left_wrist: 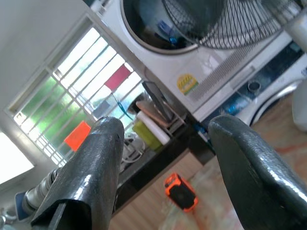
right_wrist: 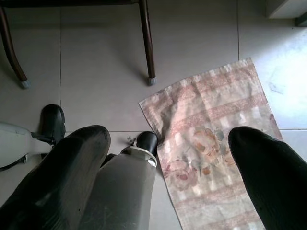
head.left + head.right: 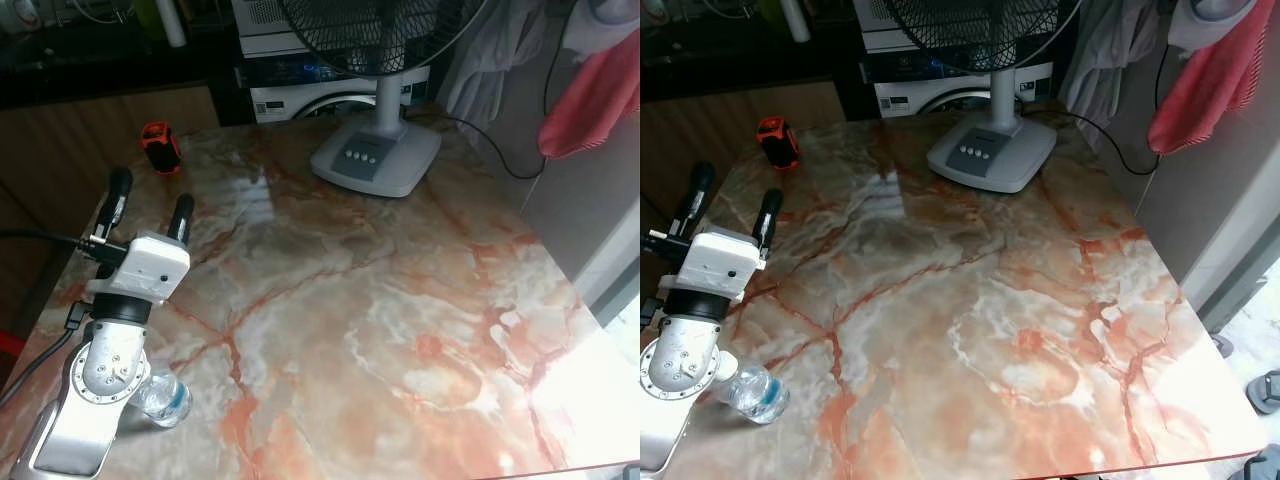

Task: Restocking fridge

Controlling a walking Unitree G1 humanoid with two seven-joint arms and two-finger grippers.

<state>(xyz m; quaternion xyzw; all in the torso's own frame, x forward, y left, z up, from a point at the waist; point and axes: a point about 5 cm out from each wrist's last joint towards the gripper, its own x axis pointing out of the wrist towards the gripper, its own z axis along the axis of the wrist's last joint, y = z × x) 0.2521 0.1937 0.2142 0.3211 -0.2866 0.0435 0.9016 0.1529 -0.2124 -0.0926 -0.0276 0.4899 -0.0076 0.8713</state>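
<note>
Beside left gripper [image 3: 150, 205]: perhaps tape measure [image 3: 160, 146], fan [image 3: 377, 152]

No text, brand, or number can be read. A round yellow-and-green sticker [image 1: 187, 84] is seen on the white front of the washing machine [image 1: 201, 67], ahead of the left gripper [image 1: 165, 158] and beyond its spread fingers, but its print is too small to be made out. A blue label [image 3: 178, 402] is carried by the water bottle [image 3: 165, 397] standing beneath the left arm; its wording is blurred.
</note>
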